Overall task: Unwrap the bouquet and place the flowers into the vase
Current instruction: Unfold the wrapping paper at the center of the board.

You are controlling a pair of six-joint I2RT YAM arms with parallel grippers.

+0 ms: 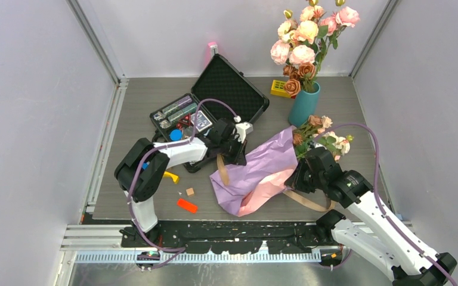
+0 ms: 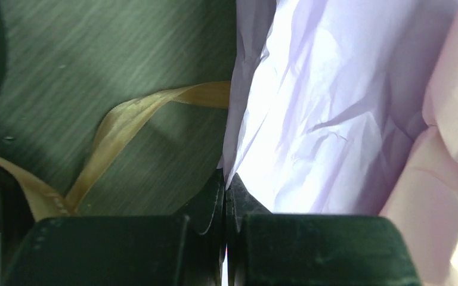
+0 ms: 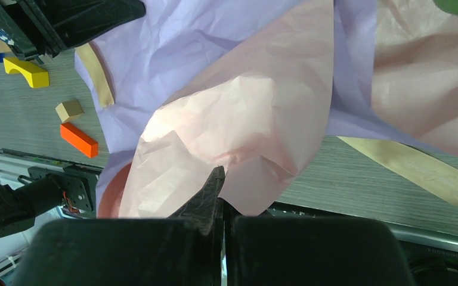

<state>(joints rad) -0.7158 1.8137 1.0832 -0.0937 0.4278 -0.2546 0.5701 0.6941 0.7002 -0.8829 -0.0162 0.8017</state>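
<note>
Your left gripper (image 2: 225, 183) has its jaws pressed together on the lilac edge of the bouquet (image 1: 261, 170), which lies across the middle of the tabletop (image 1: 143, 113) in the overhead view. Your right gripper (image 3: 219, 179) pinches the pink lining at the bundle's lower right, jaws closed on the paper. The flowers (image 1: 325, 136) poke out of the wrap's upper right end, just below the vase (image 1: 304, 106). Tan ribbon (image 2: 125, 119) trails left of the paper.

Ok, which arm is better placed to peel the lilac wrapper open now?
Left, probably. The left claw is shut on the free edge of the crinkled lilac paper wrapper, with grey table beside it to pull across. The right claw pinches the pink paper lining instead.
</note>
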